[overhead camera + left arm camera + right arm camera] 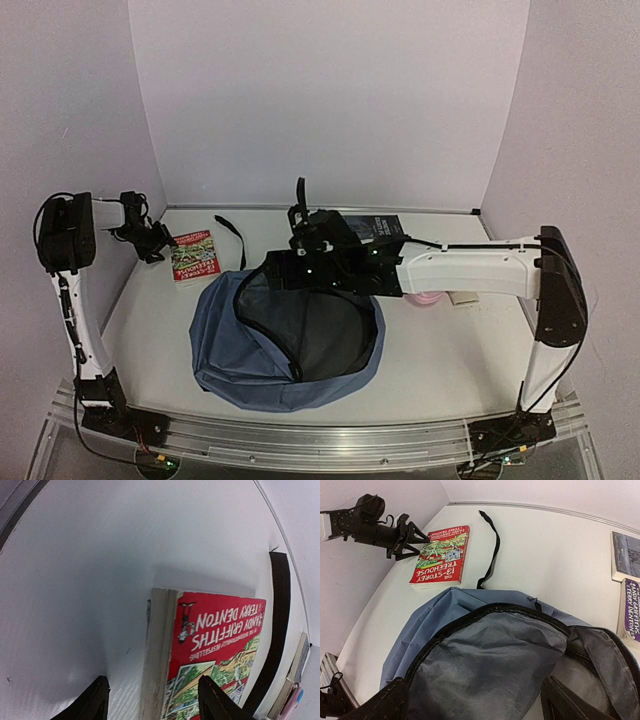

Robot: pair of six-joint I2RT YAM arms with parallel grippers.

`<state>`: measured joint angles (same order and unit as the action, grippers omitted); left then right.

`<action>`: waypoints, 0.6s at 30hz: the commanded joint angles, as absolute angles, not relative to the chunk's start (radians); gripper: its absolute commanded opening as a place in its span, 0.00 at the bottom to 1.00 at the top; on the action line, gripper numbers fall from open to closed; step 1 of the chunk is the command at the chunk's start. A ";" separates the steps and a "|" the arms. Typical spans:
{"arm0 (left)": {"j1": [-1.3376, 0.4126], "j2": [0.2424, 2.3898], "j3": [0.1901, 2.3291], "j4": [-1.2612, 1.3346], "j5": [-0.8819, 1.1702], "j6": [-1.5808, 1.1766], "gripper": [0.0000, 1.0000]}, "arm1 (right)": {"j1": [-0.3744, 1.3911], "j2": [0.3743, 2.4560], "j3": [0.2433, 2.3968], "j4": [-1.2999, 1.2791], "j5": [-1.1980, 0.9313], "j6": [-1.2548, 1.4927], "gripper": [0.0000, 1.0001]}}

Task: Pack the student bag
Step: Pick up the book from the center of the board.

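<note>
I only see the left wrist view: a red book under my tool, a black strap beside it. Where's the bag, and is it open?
Observer: The student bag lies right of the red book, nearer the arm bases, mouth open, dark lining showing.
Operator: Where's the right arm?
Observer: Stretched across to the bag's far rim; the right tool is open over the lining.
Operator: And the strap?
Observer: The black strap runs from the bag's far edge toward the back wall.

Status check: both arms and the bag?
Left gripper open, straddling red book edge. Right gripper open over student bag, unzipped, mouth gaping. Black strap lies beside book.
</note>
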<state>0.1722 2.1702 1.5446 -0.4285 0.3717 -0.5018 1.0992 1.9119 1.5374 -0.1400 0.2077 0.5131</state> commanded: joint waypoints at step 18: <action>0.066 2.213 1.533 -0.542 0.205 -0.389 0.05 | 1.097 1.848 1.459 -0.130 0.228 0.546 0.90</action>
